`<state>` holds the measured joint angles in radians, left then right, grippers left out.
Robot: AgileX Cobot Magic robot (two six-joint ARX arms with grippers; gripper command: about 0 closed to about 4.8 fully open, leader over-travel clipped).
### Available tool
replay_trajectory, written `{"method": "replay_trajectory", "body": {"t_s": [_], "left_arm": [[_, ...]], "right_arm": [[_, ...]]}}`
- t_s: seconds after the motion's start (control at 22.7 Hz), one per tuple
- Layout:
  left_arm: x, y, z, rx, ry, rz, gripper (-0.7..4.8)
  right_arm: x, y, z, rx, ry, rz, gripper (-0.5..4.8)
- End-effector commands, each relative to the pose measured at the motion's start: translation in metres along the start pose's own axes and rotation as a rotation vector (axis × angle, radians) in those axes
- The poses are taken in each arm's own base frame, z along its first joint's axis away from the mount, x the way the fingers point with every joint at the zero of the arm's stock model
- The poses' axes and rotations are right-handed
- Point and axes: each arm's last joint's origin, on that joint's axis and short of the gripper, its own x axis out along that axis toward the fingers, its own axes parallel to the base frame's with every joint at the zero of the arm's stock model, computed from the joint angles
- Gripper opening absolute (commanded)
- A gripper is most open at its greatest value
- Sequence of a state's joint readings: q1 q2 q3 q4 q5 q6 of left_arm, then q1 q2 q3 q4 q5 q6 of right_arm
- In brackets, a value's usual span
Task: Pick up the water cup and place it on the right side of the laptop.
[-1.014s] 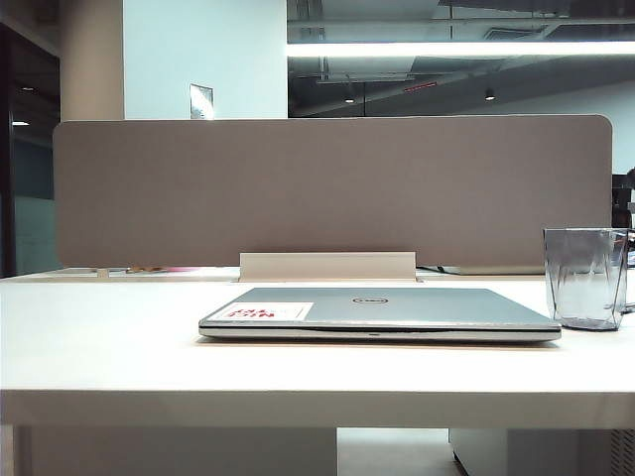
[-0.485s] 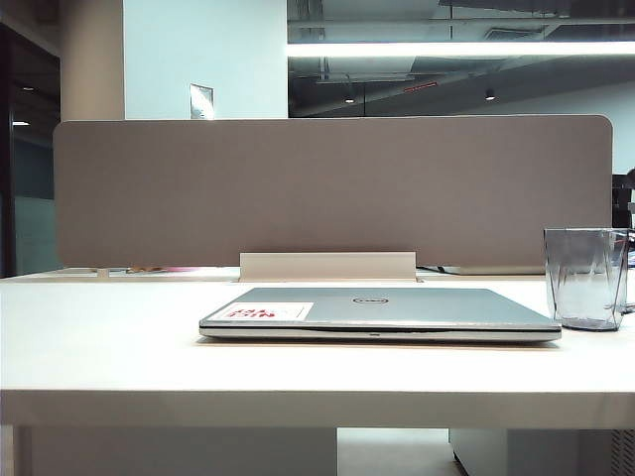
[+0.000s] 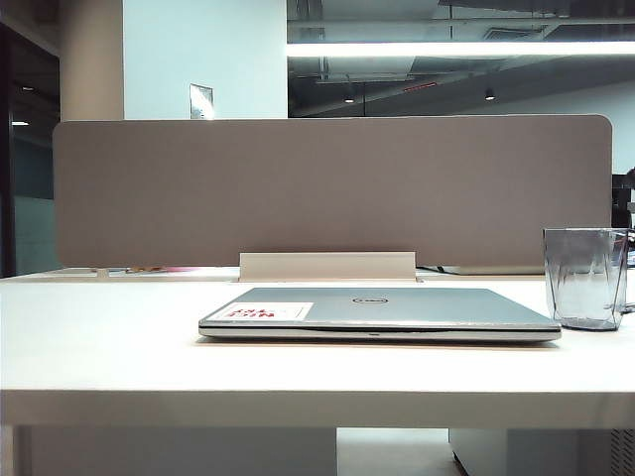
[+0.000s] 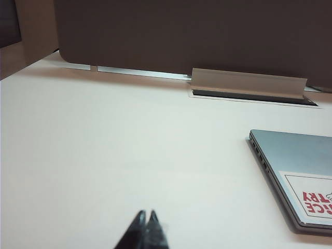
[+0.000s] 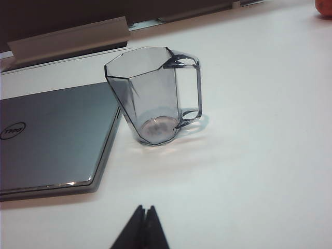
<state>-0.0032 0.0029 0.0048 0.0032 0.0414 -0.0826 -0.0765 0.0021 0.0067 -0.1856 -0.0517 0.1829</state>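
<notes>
Standing upright on the counter [image 3: 119, 337], cup [image 5: 153, 96] just beside laptop [image 5: 52, 137], its right edge, handle outward. Left claw [image 4: 146, 217] and right claw [image 5: 144, 210]: both pressed together, empty, low over bare counter. Advice: leave cup undisturbed; placement looks complete.

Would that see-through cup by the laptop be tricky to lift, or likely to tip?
The water cup looks like thin, empty plastic, so probably light and stiff. Its glossy facets may be slippery. It narrows toward its base, so a sideways nudge might tip it, though its handle offers some purchase.
</notes>
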Motion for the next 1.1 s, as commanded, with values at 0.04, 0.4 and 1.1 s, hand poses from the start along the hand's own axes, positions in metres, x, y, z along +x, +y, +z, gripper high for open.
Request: {"method": "replay_trajectory", "body": {"t_s": [0.04, 0.4, 1.1], "left_arm": [[-0.0001, -0.001, 0.0019, 0.001, -0.01, -0.027, -0.06], [-0.0002, -0.0017, 0.0006, 0.045, 0.004, -0.054, -0.06], [-0.0002, -0.0016, -0.0008, 0.044, 0.018, -0.052, -0.06]], "right_arm": [[0.0005, -0.0004, -0.0009, -0.003, -0.006, -0.005, 0.0], [0.0005, -0.0004, -0.0009, -0.003, -0.006, -0.005, -0.01], [0.0005, -0.0012, -0.001, -0.152, -0.005, -0.031, -0.01]]}}
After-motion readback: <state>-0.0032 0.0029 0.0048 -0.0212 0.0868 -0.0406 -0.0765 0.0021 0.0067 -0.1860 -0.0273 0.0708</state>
